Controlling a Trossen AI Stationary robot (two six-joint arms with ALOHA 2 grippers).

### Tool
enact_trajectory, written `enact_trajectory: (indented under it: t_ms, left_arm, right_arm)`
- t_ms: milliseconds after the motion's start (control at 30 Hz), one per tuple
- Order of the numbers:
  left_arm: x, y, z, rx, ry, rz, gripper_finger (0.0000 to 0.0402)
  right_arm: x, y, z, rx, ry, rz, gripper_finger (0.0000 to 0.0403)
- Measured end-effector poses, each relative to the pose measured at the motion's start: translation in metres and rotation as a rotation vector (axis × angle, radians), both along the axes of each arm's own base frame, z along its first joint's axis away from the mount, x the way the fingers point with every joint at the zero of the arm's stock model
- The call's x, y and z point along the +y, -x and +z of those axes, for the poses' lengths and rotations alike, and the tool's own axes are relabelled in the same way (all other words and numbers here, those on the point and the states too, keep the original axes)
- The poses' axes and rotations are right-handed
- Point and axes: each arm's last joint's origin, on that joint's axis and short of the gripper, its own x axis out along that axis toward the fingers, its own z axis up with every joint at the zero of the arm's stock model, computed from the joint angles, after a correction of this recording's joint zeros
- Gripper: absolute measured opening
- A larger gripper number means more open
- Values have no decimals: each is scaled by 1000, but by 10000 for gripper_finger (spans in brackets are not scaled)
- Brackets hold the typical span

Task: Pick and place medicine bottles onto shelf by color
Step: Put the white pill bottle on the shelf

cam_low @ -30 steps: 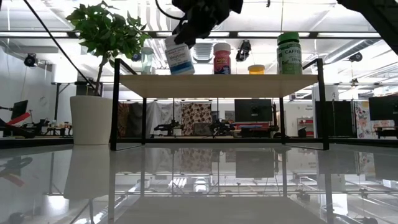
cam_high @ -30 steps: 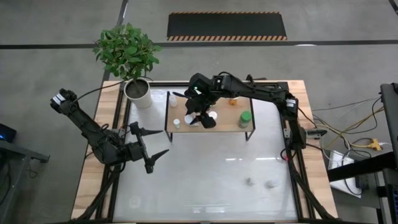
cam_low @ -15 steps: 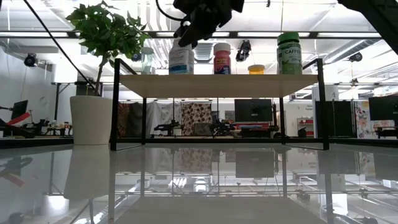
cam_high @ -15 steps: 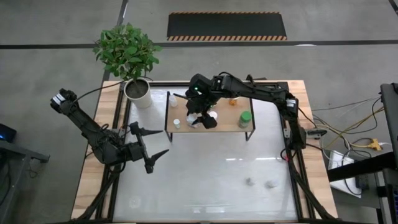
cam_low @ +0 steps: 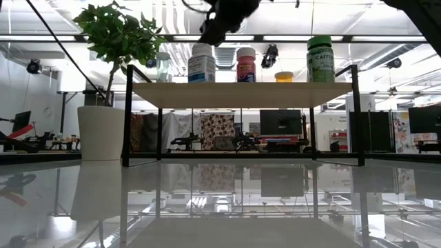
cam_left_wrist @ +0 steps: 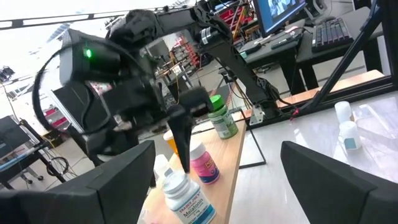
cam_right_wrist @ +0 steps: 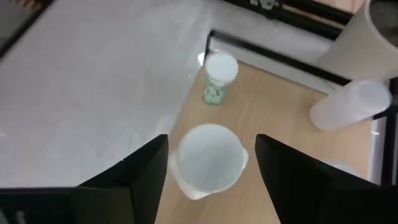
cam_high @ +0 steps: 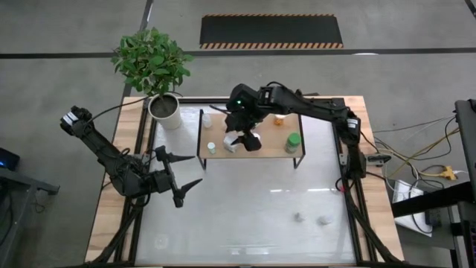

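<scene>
The shelf (cam_high: 269, 135) is a light-wood board on a black frame at the table's far side. On it stand a white blue-labelled bottle (cam_low: 201, 64), a pink bottle (cam_low: 246, 65), an orange jar (cam_low: 284, 76), a green-capped bottle (cam_low: 320, 59), a small white bottle (cam_high: 211, 147) and a clear one (cam_high: 207, 117). My right gripper (cam_right_wrist: 211, 142) hangs open just above the white bottle's cap (cam_right_wrist: 208, 158), one finger on each side, touching nothing. My left gripper (cam_high: 181, 184) waits open over the table's left part.
Two more small bottles (cam_high: 297, 217) (cam_high: 323, 219) lie on the glossy table top near its near right corner. A plant in a white pot (cam_high: 165, 110) stands just left of the shelf. Open table surface stretches between the shelf and the near edge.
My right gripper carried the white blue-labelled bottle tilted above the shelf, set it down upright on the shelf's left part, then let go and rose. The bottle now stands alone on its base.
</scene>
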Motion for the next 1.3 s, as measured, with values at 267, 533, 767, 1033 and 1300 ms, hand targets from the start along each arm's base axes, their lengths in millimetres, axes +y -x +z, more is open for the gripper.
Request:
enact_trajectory:
  t_ms: [267,533,767,1033,1300]
  left_arm:
    - [3,-6,-2,-18,60,27,329]
    - [41,-28,18,-29,-64,117,320]
    - [69,-39,36,-15,-69,23,266]
    - [73,-41,44,54,83,-47,172]
    - [95,-53,36,121,78,-28,27]
  right_arm:
    - [29,34,47,6,-35,0,195]
    - [51,78,88,-59,118,-159,94]
    - [56,96,90,-42,26,-253,14]
    - [72,80,49,-6,-74,-329,9]
    - [73,63,25,-125,60,-479,9]
